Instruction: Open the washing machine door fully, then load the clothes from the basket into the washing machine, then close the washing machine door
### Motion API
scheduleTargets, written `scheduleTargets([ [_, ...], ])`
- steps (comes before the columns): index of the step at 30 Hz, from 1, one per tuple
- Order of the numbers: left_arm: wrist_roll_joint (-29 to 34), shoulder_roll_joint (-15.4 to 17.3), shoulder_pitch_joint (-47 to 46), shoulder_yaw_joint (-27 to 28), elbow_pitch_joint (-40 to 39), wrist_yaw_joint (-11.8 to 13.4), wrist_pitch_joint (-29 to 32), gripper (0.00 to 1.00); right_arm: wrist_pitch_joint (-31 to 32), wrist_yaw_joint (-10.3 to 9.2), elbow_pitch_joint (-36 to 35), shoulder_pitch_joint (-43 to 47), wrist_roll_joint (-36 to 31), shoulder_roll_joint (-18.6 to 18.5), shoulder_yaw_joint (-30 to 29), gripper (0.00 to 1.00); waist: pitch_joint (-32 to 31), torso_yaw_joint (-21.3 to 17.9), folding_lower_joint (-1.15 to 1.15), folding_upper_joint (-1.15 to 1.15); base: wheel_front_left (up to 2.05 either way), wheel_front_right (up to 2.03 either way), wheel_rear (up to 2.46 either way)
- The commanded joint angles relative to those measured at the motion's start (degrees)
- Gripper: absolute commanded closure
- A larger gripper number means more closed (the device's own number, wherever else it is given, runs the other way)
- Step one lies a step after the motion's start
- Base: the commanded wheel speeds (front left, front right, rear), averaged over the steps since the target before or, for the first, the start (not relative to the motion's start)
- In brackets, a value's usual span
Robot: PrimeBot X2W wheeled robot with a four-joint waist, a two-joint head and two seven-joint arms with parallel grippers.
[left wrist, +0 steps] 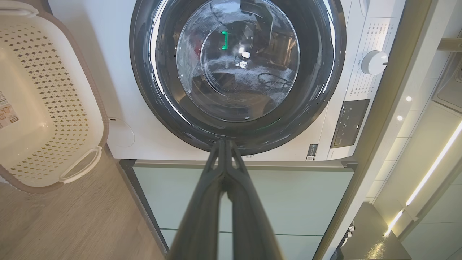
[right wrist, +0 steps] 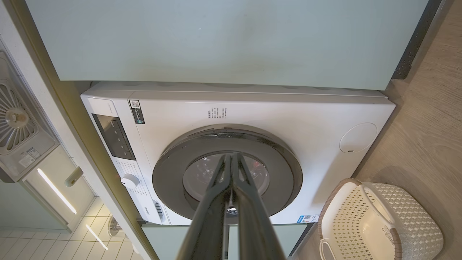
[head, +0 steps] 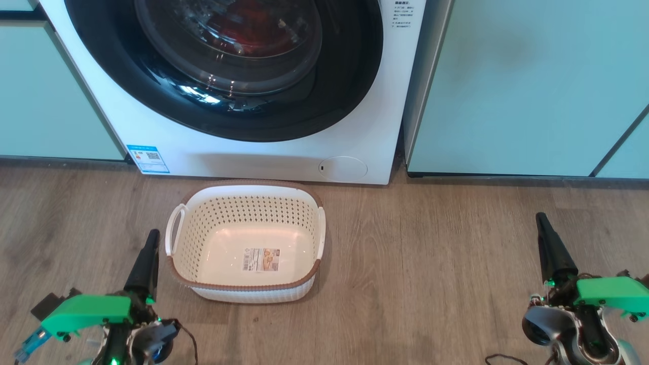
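Left hand (head: 151, 241), right hand (head: 543, 225): closed, empty

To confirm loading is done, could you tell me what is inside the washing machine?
Red clothes show through the glass of the closed washing machine door; its black rim and reflections hide the rest.

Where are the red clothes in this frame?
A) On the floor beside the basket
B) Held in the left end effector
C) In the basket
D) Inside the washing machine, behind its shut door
D: the clothes show red through the glass of the washing machine door, which sits flush and shut, while the basket shows a bare bottom with its label sticker.
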Motion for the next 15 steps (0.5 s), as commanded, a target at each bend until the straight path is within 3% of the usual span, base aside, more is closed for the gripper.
scheduleTargets([
  [1,0.5,0.2,-2.7,2.1,-1.7,-0.5,0.3,1.0,0.4,0.0,-1.9,-2.9,-0.3,-0.6,1.0,1.0,0.0,0.0,0.0,0.0,0.0,0.0,0.0],
  [15,0.6,0.1,-2.7,2.2,-1.7,-0.5,0.4,1.0,0.5,0.0,-1.8,-2.9,-0.4,-0.5,0.9,1.0,0.0,0.0,0.0,0.0,0.0,0.0,0.0],
])
